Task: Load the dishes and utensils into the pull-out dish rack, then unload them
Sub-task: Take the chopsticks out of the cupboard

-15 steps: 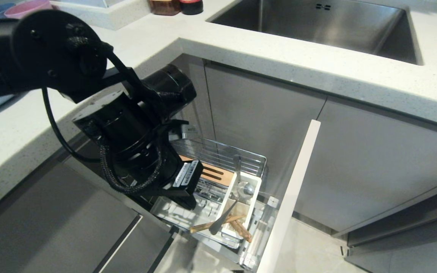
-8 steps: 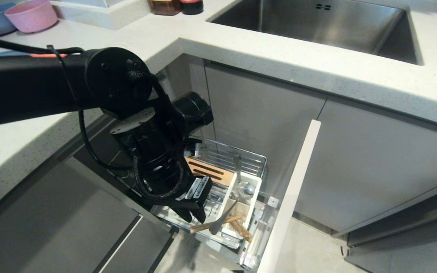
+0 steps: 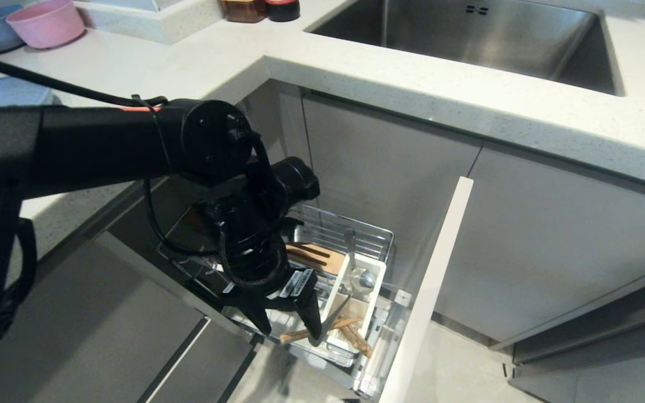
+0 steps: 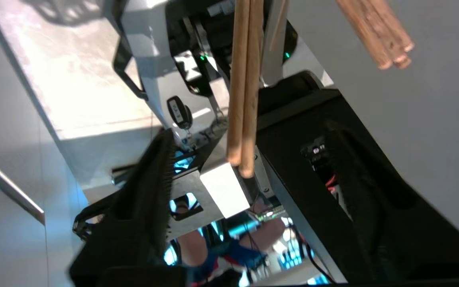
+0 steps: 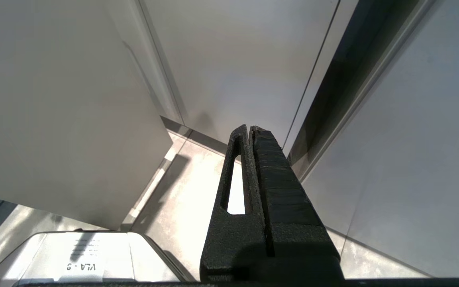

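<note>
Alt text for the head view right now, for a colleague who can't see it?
The left gripper, fingers spread, points down over the chopsticks leaning out of the white caddy in the pull-out dish rack, beside a spoon. Sink above.

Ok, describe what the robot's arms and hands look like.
The left arm is matte black, with round joint housings, a thin black cable and a braided sleeve looping along it. White barcode labels sit above the left hand, which has tapered black fingers. The right hand is black and textured, with one slotted finger.

The head camera looks steeply down past the bench [image 3: 356, 73] into the pulled-out dish rack [image 3: 356, 238]. The left wrist camera sits close beside the chopsticks [image 4: 243, 91], shared with the head view. The right wrist camera faces cabinet fronts [image 5: 233, 67] and floor.
</note>
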`<state>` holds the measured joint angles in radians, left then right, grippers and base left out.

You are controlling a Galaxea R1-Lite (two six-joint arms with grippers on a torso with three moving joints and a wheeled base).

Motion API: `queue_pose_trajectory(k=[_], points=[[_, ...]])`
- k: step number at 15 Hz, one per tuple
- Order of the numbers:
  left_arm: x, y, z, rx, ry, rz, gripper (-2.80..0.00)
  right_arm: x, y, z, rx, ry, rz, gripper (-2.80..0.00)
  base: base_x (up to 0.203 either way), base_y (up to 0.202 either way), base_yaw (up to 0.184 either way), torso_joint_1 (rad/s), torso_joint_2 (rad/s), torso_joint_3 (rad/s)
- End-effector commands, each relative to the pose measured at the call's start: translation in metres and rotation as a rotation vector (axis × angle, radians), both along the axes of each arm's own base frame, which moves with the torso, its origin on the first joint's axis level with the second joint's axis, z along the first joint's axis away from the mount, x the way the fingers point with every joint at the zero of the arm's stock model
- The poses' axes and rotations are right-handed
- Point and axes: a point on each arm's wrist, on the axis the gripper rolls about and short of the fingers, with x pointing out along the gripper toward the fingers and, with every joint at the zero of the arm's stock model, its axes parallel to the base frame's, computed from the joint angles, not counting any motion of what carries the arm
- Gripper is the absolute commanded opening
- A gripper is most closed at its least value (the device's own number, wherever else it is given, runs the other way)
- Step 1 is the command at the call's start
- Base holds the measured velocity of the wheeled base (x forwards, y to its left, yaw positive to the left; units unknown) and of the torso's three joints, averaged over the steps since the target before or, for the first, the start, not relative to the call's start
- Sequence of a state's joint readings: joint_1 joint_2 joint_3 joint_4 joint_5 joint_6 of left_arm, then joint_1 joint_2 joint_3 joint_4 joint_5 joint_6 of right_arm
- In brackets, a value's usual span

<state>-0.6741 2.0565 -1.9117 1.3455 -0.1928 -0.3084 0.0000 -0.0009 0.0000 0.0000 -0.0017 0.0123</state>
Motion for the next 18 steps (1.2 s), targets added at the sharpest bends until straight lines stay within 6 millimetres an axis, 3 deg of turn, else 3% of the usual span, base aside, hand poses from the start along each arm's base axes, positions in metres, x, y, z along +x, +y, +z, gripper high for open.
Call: queue_pose_trajectory(k=[1, 8, 18], points=[[0.005, 0.0, -0.01, 0.013, 0.046, -0.006, 0.0, 0.0, 0.0, 0.0, 0.0, 0.002, 0.0, -2.8, 0.0, 0.0, 0.0, 0.0, 0.0, 0.0], [0.009, 0.0, -0.03, 0.048, 0.192, -0.118, 0.0, 0.0, 0.0, 0.0, 0.0, 0.002, 0.0, -2.8, 0.0, 0.0, 0.0, 0.0, 0.0, 0.0], [0.026, -0.011, -0.064, 0.057, 0.274, -0.109, 0.0, 0.0, 0.0, 0.0, 0.0, 0.002, 0.0, -2.8, 0.0, 0.0, 0.0, 0.0, 0.0, 0.0]])
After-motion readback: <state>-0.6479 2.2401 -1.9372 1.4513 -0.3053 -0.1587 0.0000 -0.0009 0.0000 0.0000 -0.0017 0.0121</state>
